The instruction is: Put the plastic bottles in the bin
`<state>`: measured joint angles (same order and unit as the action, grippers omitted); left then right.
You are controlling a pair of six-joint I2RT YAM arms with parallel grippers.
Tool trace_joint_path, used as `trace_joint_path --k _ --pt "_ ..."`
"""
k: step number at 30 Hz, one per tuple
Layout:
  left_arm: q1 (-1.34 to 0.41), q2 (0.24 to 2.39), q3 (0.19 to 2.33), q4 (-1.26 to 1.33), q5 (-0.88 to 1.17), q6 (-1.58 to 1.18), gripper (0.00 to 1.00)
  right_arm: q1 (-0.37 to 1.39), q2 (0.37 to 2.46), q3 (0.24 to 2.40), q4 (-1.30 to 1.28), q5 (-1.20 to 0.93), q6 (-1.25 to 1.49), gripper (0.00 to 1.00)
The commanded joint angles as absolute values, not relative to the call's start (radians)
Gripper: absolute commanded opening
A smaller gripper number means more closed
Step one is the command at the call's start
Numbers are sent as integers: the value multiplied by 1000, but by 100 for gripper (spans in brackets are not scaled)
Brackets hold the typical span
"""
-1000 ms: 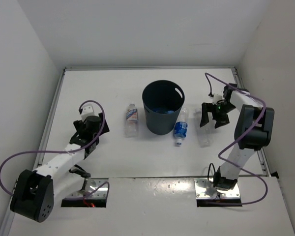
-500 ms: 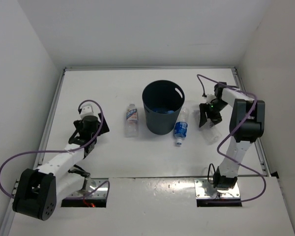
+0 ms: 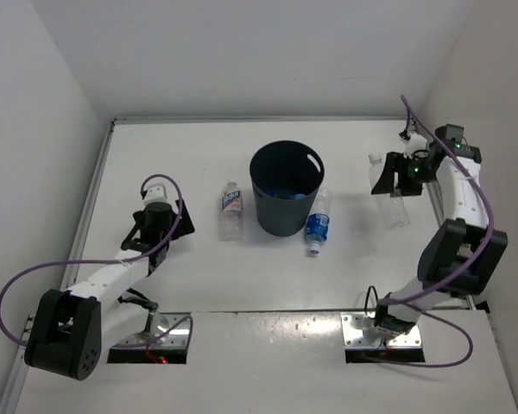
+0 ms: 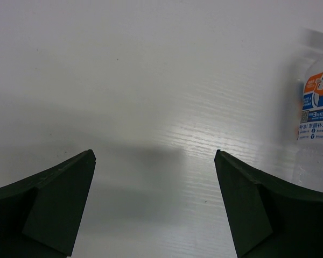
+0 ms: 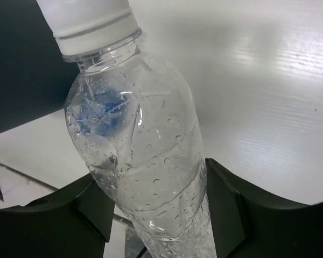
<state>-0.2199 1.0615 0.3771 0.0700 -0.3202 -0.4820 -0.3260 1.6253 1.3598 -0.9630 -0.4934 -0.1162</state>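
The dark round bin [image 3: 285,190] stands mid-table; something blue lies at its bottom. My right gripper [image 3: 388,177] is shut on a clear unlabelled plastic bottle [image 3: 392,200] [image 5: 142,156], lifted off the table to the right of the bin, white cap up-left. Both fingers [image 5: 226,209] press its body. A blue-labelled bottle [image 3: 318,224] lies against the bin's right side. Another labelled bottle [image 3: 231,210] [image 4: 315,115] lies left of the bin. My left gripper [image 3: 160,226] [image 4: 155,201] is open, low over bare table, left of that bottle.
White walls close in the table on three sides, with a raised rail [image 3: 95,185] along the left edge. Purple cables [image 3: 34,276] loop from both arms. The arm bases [image 3: 380,332] sit on metal plates at the near edge.
My right gripper came down on the unlabelled bottle, closed on it and lifted it up and to the right. The left arm has barely shifted.
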Motion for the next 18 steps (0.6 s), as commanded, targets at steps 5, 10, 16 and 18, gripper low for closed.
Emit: trace_joint_path --k 5,10,16,18 --pt "-181 1091 419 107 -272 -482 100 -328 1386 1437 -844 -635 -49 33" --pt "-181 1091 419 97 -262 -482 100 -203 1229 1425 -531 -548 248 29" --pt "-181 1111 437 87 -253 -472 100 -8 1166 1368 -106 -511 535 29" --pt "-181 1111 437 87 -253 -463 100 37 1178 1355 -51 -511 563 29"
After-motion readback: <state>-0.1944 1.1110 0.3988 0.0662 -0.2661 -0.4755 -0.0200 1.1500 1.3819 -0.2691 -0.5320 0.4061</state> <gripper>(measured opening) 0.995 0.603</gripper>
